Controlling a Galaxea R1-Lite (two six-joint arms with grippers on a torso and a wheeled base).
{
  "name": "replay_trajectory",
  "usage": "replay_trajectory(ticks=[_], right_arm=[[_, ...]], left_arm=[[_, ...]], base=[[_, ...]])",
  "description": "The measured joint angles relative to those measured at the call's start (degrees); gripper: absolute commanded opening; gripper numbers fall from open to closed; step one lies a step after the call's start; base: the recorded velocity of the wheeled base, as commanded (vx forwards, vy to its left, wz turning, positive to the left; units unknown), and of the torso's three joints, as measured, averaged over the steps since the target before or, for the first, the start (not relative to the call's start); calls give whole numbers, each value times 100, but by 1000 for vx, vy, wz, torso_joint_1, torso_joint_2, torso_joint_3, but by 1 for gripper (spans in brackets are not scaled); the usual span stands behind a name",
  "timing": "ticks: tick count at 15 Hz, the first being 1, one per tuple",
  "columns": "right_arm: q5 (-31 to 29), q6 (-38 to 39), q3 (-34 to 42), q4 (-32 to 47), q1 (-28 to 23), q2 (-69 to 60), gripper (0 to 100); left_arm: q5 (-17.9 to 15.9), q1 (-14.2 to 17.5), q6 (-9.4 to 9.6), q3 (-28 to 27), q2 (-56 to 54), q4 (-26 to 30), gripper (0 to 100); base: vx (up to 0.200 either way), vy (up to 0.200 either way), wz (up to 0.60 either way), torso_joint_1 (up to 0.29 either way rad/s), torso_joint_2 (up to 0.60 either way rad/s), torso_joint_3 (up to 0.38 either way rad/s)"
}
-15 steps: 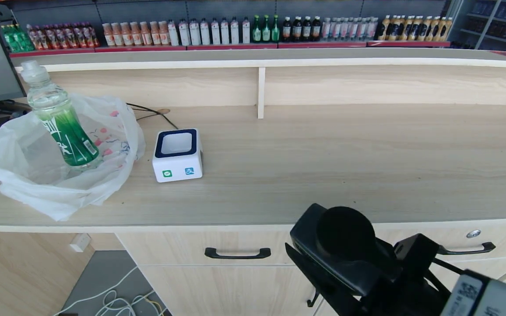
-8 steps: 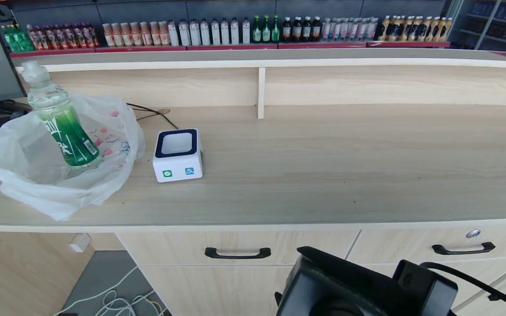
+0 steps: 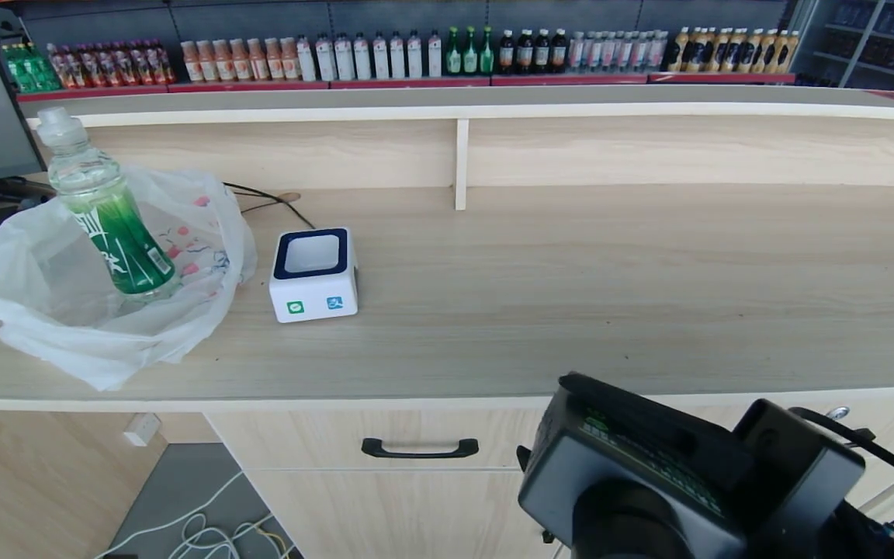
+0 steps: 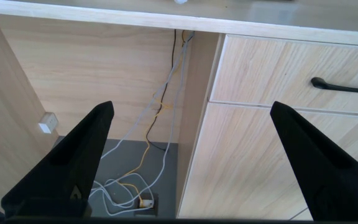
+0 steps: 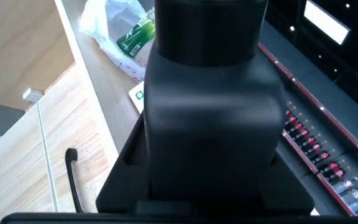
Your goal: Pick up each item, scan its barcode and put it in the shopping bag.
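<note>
One white shopping bag [image 3: 51,318] sits far left on the counter [image 3: 571,295]. One green-label bottle [image 3: 102,217] stands tilted inside it, print unreadable. One white scanner [image 3: 313,273] is just beside the bag, two small icons on its front. Left gripper [image 4: 191,106] is spread wide and empty, above counter height. Right arm [image 3: 649,481] is cut off; right gripper holds a black device.

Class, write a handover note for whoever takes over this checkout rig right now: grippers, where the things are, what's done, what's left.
Left gripper: open, empty, above counter height, facing the cabinet.
Right arm: raised, before the drawers; holding a black device.
Bottle: standing in the shopping bag, scanner beside it.
Done: bottle bagged.
Left: scan and bag any further items.
</note>
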Motion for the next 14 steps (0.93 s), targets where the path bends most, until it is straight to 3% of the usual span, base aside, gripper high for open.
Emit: replay_trajectory(ticks=[5,14], right_arm=[[1,-1464,146,7,-94,-217,0],[724,-3079,-1340,5,116,703,0]], left_arm=[[0,0,0,0,0,0,100],[0,0,2,0,0,0,100]], base=[[0,0,0,0,0,0],[0,0,0,0,0,0]])
